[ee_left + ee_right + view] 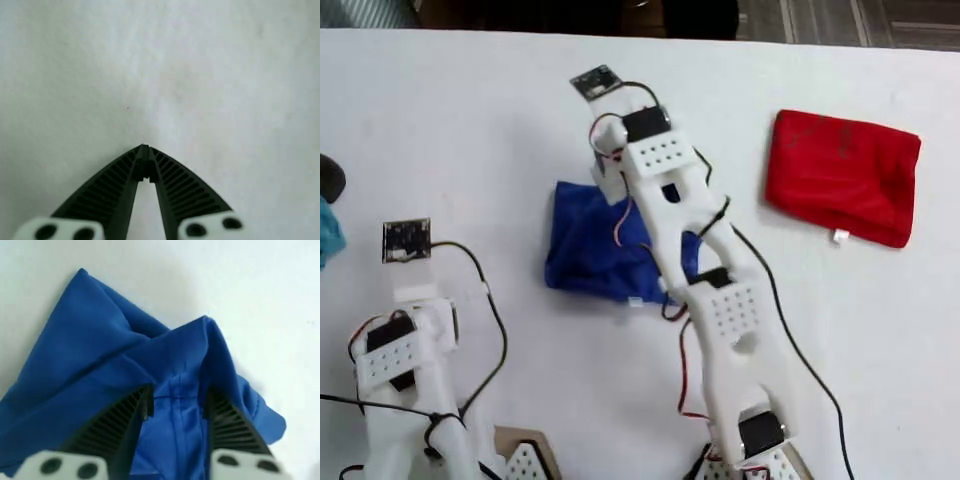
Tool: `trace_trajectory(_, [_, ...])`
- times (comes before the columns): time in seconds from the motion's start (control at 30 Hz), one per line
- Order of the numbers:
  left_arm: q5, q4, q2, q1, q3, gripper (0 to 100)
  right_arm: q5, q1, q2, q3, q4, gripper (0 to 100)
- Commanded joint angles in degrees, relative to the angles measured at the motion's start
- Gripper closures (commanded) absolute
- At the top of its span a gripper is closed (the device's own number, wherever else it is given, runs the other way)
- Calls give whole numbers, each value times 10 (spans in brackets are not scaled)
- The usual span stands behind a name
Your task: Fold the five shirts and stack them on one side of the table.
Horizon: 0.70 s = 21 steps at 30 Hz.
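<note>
A blue shirt (585, 250) lies bunched at the table's middle, partly under my right arm. My right gripper (608, 178) is at the shirt's far edge. In the right wrist view the blue shirt (100, 365) rises in folds around my right gripper (175, 397), which is open with cloth between its fingers (125, 415) and over their tips. A red shirt (842, 178) lies folded at the far right. My left gripper (412, 298) hangs over bare table at the near left. In the left wrist view my left gripper (144, 152) is shut on nothing.
A teal cloth (328, 235) and a dark object (328, 178) show at the left edge. The white table (470, 120) has bare room at the far left and between the blue and red shirts. Cables trail from both arms near the front.
</note>
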Motion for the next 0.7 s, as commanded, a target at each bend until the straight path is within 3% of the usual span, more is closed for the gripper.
trace_trajectory(0.0, [5,-8,-11,-4,-2,974,1,16,40,-98,25,826])
trace_trajectory(0.33, [5,-8,-11,-4,-2,974,1,14,105,-163,59,837])
trace_trajectory(0.5, [5,-8,-11,-4,-2,974,1,18,106,-185,58,988])
trace_trajectory(0.67, [5,-8,-11,-4,-2,974,1,24,106,-237,71,978])
